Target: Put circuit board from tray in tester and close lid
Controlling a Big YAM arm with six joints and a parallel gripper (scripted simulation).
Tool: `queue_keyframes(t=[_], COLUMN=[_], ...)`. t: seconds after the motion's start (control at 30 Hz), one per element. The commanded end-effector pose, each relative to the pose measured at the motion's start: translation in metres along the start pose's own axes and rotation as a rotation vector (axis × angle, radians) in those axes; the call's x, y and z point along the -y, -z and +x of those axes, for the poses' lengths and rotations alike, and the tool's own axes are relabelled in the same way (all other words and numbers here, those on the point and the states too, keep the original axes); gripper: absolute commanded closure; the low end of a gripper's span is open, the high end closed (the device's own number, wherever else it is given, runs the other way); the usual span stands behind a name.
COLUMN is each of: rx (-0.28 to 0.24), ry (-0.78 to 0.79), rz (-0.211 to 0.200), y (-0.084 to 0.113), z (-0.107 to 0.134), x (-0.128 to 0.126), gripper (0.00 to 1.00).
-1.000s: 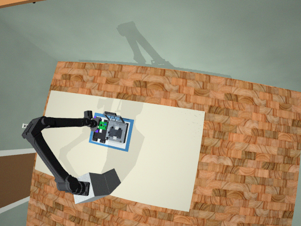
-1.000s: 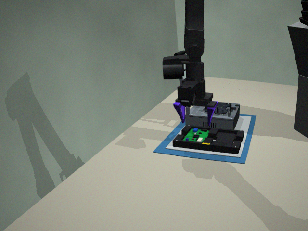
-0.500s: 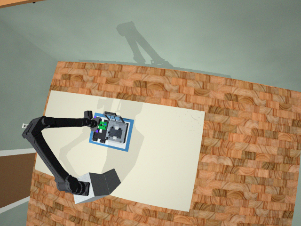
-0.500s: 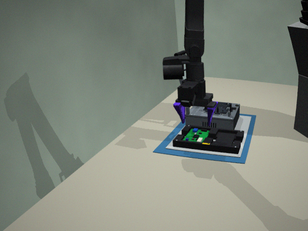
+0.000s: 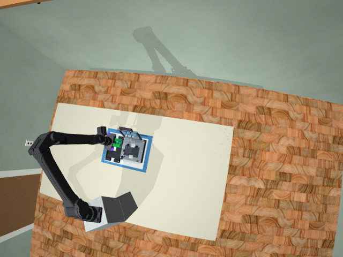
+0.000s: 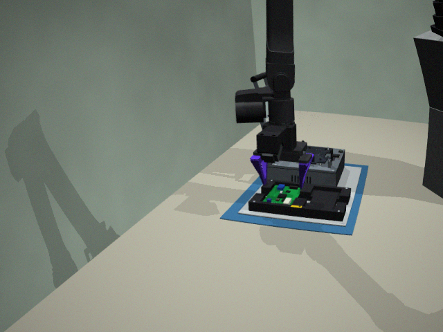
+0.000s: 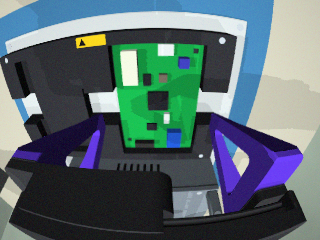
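The arm [image 5: 56, 176] [image 6: 279, 32] is bending its elbow [image 5: 41, 142] over a side edge of the bench and reaching inward from that edge. Its pincer [image 5: 110, 141] [image 6: 283, 185] [image 7: 157, 119] is pointing down, holding its purple fingers wide apart.

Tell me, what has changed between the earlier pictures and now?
The gripper has moved down, closer to the green circuit board. Nothing was taken hold of or let go: its fingers are open as before. The board stayed in the same pocket of the black tray, and the tester's lid stayed up.
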State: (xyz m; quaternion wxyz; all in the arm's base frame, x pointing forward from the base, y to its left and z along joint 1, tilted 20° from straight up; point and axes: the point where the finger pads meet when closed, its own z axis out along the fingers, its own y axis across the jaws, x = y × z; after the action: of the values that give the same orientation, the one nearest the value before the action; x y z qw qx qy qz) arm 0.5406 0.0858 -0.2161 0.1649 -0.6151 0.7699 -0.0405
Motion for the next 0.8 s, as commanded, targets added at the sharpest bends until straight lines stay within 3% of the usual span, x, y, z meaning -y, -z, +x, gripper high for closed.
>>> queue_keyframes(t=[0.0, 0.77], rx=[0.006, 0.005], ry=[0.0, 0.0], rz=[0.013, 0.012], y=[-0.006, -0.0108], z=[-0.0065, -0.006], x=[0.0044, 0.0038], gripper=[0.08, 0.08])
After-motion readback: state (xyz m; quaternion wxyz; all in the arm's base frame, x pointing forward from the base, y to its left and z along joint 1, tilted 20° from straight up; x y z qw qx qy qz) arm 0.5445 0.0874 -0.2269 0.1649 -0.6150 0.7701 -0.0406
